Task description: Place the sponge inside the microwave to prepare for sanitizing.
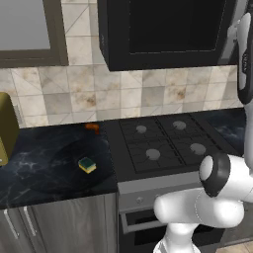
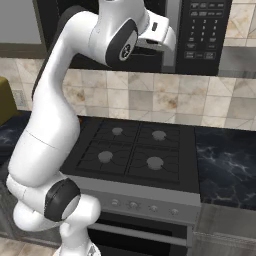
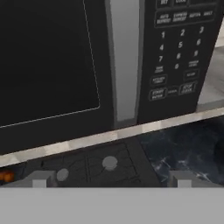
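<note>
Left base view: sponge [image 1: 87, 164] far below pincer [image 3: 111, 181]

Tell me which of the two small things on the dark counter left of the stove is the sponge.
The sponge is the yellow block with a green top, near the counter's front. The small orange thing sits back by the tiled wall.

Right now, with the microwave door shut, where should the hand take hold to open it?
Grip the vertical grey handle between the dark glass door and the button panel, coming straight at the front. It is a tall narrow bar, so the open hand should straddle its width.
</note>
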